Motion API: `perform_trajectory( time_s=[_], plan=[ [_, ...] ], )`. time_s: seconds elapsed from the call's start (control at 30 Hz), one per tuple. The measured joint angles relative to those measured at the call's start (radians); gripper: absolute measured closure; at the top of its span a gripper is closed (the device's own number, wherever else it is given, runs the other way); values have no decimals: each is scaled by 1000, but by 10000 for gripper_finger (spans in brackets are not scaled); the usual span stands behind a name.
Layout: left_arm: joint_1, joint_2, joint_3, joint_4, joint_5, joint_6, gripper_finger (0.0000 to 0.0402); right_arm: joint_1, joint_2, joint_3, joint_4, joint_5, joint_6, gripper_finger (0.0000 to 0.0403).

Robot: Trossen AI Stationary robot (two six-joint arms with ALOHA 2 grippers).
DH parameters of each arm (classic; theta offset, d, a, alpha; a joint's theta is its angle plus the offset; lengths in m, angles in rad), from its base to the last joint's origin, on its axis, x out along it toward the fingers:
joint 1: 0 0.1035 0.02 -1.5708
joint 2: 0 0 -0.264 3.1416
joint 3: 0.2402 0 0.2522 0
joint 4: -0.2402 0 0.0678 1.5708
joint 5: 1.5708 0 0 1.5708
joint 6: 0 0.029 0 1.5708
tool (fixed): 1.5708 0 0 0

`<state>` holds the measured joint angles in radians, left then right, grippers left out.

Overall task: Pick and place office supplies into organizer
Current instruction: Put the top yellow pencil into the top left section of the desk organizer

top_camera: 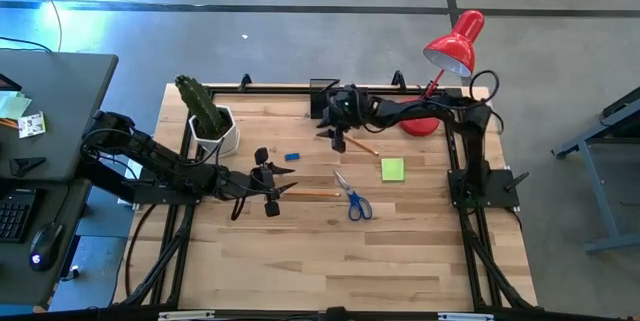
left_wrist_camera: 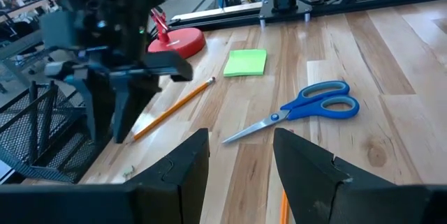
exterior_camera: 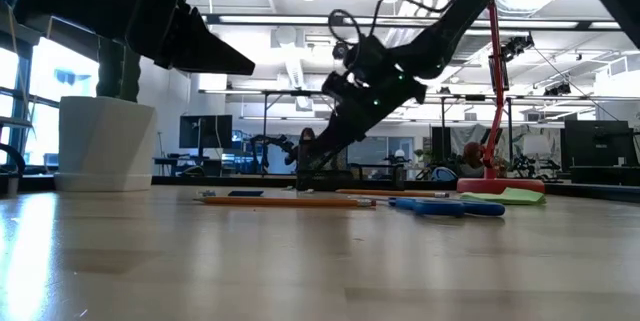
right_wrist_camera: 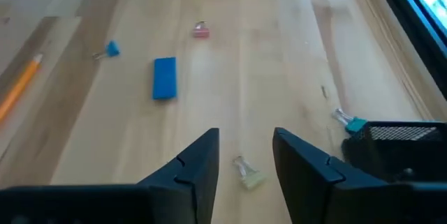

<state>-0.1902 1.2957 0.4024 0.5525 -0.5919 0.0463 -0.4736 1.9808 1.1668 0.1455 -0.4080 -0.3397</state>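
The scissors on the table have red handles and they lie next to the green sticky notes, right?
Not quite. The scissors have blue handles, not red, as the left wrist view shows. They do lie on the table next to the green sticky notes.

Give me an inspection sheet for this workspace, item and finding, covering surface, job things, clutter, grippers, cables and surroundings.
Surface: wooden table, near half bare.
Job's things: scissors, green sticky pad, two pencils, blue block all loose on the table; black mesh organizer at the far edge, contents not visible.
Clutter: small binder clips, potted cactus, red lamp.
Grippers: left gripper open, empty, above the table facing the scissors; right gripper open, empty, low beside the organizer.
Cables: black leads along both arms, off the worktop.
Surroundings: desk with keyboard and mouse to the left; concrete floor.
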Motion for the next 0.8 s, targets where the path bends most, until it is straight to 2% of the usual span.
perform_trajectory(
  time_s=[0.37, 0.8],
  plan=[
    [0, 0, 0, -8, 0, 0, 252, -10, 118, 293, -476, -3, -140, 249],
    [0, 0, 0, -17, 0, 0, 252, -4, 127, 325, -556, 22, -160, 249]
  ],
)
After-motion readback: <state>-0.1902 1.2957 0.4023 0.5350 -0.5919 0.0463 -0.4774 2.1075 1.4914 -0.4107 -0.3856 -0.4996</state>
